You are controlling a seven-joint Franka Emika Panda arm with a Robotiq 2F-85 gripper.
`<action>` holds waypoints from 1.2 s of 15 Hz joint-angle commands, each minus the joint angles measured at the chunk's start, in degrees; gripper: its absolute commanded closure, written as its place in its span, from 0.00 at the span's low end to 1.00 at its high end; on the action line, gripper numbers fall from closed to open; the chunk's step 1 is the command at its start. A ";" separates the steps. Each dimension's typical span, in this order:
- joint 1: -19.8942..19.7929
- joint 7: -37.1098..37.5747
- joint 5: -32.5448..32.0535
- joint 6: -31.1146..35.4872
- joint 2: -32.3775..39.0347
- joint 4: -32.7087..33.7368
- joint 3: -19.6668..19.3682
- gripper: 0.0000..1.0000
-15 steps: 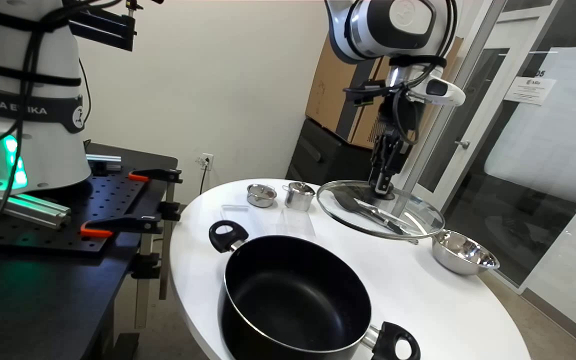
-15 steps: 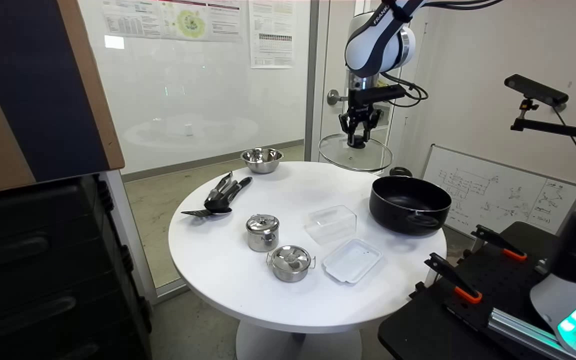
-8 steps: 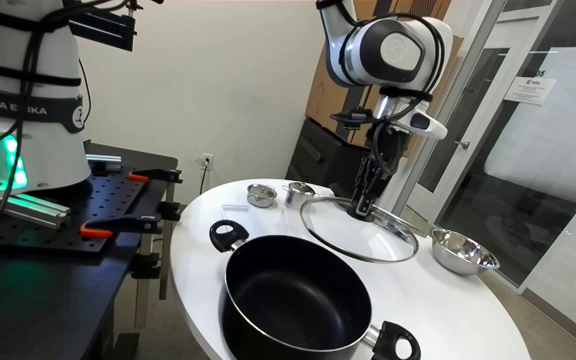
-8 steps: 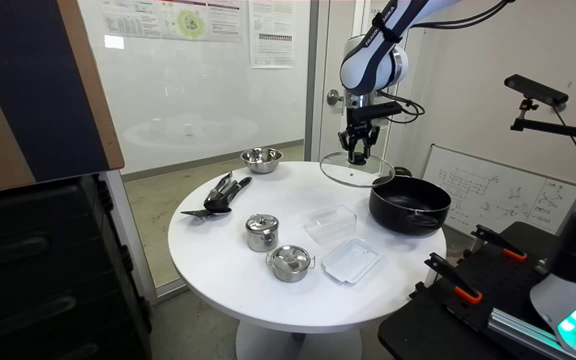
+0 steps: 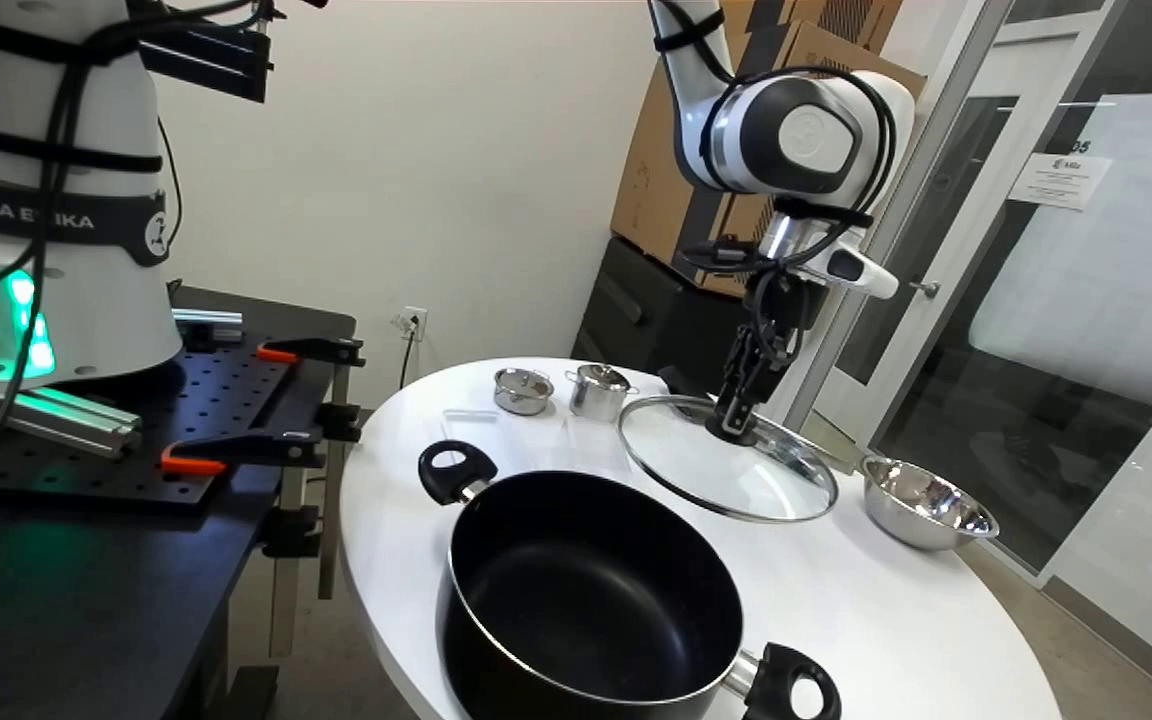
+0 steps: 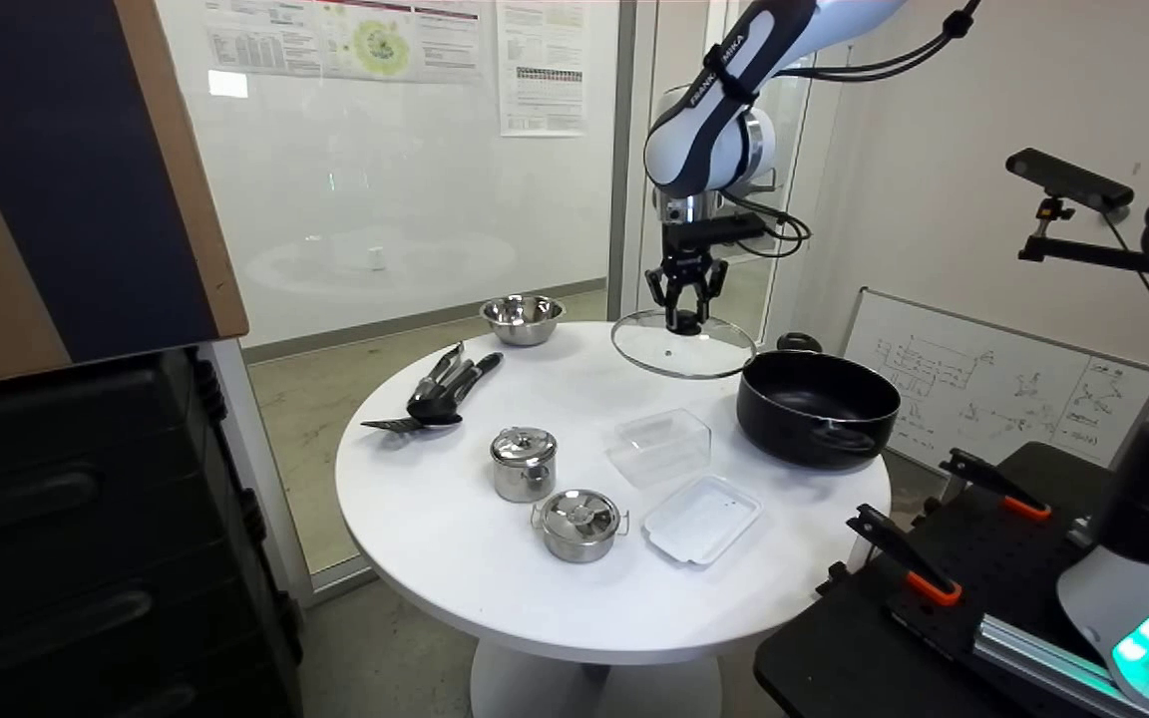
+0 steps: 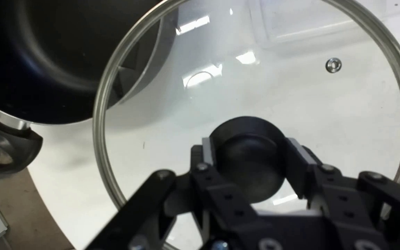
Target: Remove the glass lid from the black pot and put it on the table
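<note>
Black pot (image 6: 804, 424): serving as landmark for this entry; standing upright on the surface (image 6: 465, 558), its uncovered mouth showing in both exterior views.

Glass lid (image 5: 711, 475): hanging beside the black pot, on the pot's side that is facing the metal bowl (image 5: 921, 518); by my reading not yet touching the surface.

Black knob (image 7: 250, 163): rising from the glass, serving as the lid's handhold.

Jaws: grasping the black knob from two opposite sides, seemingly bearing the lid's whole weight.

Lid relative to jaws: knob sitting between them; glass disc spreading underneath and reaching well past them.

Done: lid is being held off the pot, so the removing is looking complete.

Left: lowering the lid onto the surface beside the pot, then loosening the jaws and raising them away; I am judging the task well past halfway.

Doubt: in the wrist view, part of the pot is showing through the glass; whether the lid is truly overhanging the pot, I cannot tell.

Caution: a descent too close to the pot could, I am guessing, be catching the lid on it.

Also on the surface: clear plastic box (image 6: 662, 447) standing just beside the pot; pale shallow tray (image 6: 702, 521) lying near it; two lidded metal pots (image 6: 523, 474) and dark-handled utensils (image 6: 435, 407) resting well apart from it.
</note>
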 commanded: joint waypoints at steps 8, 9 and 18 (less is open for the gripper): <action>3.02 8.02 2.13 -3.53 15.40 20.18 -1.15 0.75; 3.06 8.77 2.37 -3.78 17.07 22.01 -1.29 0.75; 2.76 11.61 2.52 -7.26 25.32 29.51 -2.92 0.75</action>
